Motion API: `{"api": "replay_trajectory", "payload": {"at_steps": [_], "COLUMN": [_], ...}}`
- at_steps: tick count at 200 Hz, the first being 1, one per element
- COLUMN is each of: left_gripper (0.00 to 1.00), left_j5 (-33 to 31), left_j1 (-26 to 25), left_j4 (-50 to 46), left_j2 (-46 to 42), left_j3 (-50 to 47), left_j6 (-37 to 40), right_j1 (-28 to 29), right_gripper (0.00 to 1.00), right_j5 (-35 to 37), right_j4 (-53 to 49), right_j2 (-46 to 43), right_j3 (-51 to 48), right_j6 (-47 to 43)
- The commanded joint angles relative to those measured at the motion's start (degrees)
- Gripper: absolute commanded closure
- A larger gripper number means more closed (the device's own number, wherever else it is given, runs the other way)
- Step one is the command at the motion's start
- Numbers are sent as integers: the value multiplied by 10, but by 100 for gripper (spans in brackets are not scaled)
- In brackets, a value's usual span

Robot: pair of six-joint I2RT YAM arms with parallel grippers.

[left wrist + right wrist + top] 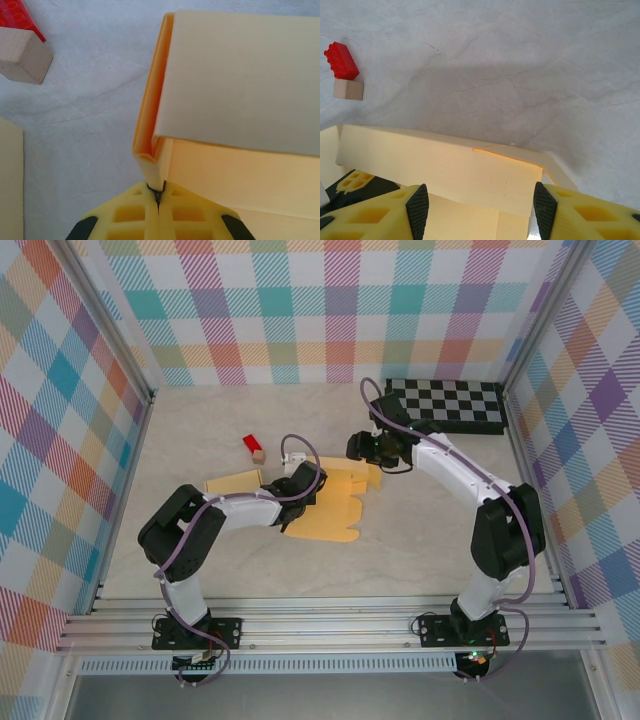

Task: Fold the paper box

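Right now my left end effector (pixel 157 192) is pressed together on a thin folded edge of the paper box (pixel 240 75), pinching the corner where an upright wall meets a pale flap that leans across the top of the left wrist view. From above, that end effector (pixel 300 485) sits at the left side of the paper box (pixel 335 505), which lies partly flat near the middle of the table (pixel 420 540), between my two arms.

My right end effector (pixel 481 205) is spread, its two dark pads well apart, with a raised flap of the paper box (pixel 445 170) running across just beyond them. I cannot tell whether either pad touches the flap. In the top view this end effector (pixel 372 450) hangs over the far right part of the box.

A red brick (pixel 252 444) and a wooden block (pixel 259 455) lie touching each other on the table, beyond and to the left of the box. A separate flat piece of card (pixel 233 481) lies just left of my left end effector. A checkerboard (pixel 450 405) rests at the far right corner.
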Motion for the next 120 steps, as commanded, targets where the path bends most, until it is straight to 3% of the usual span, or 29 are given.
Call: {"api": "replay_trajectory", "payload": {"at_steps": [1, 74, 120], "left_gripper": [100, 100, 100], "left_j5": [-11, -6, 2], "left_j1": [-9, -9, -10], "left_j4": [-19, -15, -10], "left_j2": [6, 5, 8], "left_j3": [12, 9, 7], "left_j6": [-5, -8, -10], "right_j1": [7, 22, 25], "right_gripper": [40, 39, 41], "right_j5": [-18, -26, -85], "right_j4": [-4, 18, 86], "right_j2": [23, 70, 73], "right_j3": [9, 2, -23], "right_j6": [13, 31, 56]}}
